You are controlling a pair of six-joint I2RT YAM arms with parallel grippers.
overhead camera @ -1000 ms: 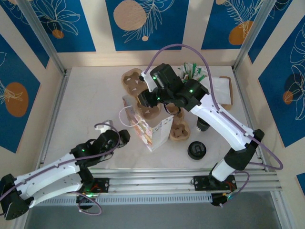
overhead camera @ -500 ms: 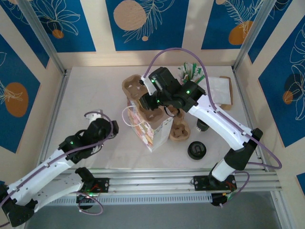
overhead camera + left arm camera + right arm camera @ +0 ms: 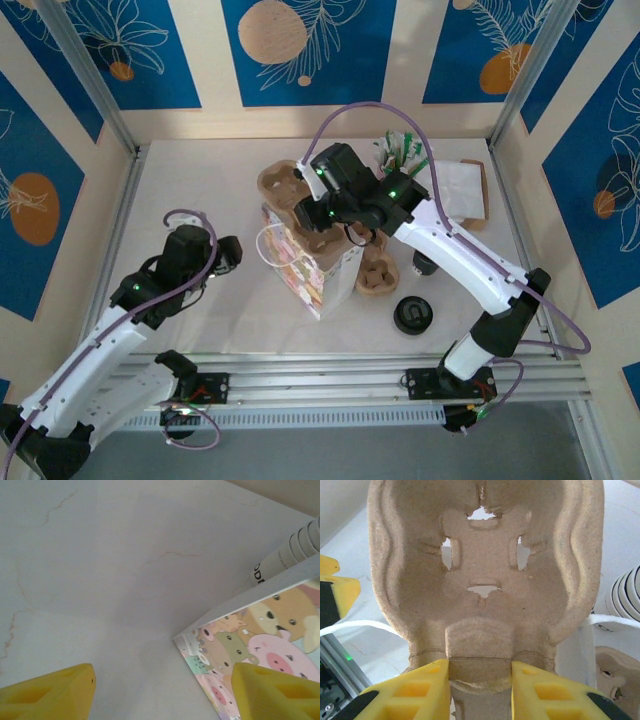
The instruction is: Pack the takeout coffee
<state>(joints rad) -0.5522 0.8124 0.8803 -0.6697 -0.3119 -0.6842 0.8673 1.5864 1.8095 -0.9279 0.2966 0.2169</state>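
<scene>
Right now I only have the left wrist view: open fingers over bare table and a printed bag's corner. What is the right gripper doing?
Observer: The right gripper is shut on a pulp carrier, pinching its centre tab.
Operator: Where is that from the bag?
Observer: In the top view it is held at the far end of the bag, overlapping its rim.
Operator: Anything else nearby?
Observer: A second carrier lies on the table beside the bag's right side.
</scene>
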